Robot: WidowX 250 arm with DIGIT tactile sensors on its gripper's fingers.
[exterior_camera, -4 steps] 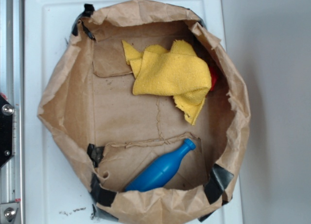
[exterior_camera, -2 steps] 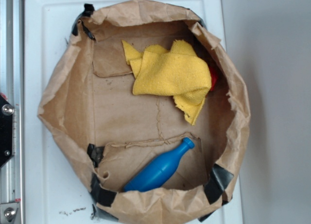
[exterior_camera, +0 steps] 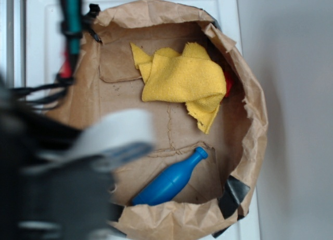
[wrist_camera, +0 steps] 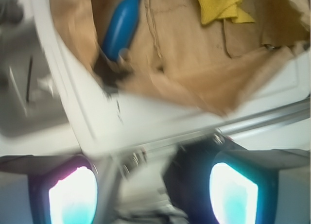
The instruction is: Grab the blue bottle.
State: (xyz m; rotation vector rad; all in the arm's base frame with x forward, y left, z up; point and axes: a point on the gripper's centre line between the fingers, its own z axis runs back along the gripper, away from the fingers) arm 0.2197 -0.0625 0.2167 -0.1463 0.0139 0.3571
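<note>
Exterior: the blue bottle (exterior_camera: 171,180) is seen lying on its side on the floor of the brown paper bag (exterior_camera: 250,120), at the near edge, cap pointing up-right, base tucked under the bag's rolled rim. A yellow cloth (exterior_camera: 182,81) is crumpled at the far side, well apart from it. The arm (exterior_camera: 73,172) is blurred at the left; the jaw state cannot be read from here

Wrist: the gripper (wrist_camera: 153,185) is shown outside the bag, beyond the white tray's edge, with both fingers (wrist_camera: 73,195) spread wide and nothing between them. The bottle (wrist_camera: 120,25) is seen at the top, well apart from the fingertips

Handling, judged: glossy hard plastic, likely light, stiff and slippery; rolling is expected if nudged. The straight mid-body should be taken across its width, not the tapering neck, where a pinch would probably squirt off. The base end is crowded by the bag rim
</note>
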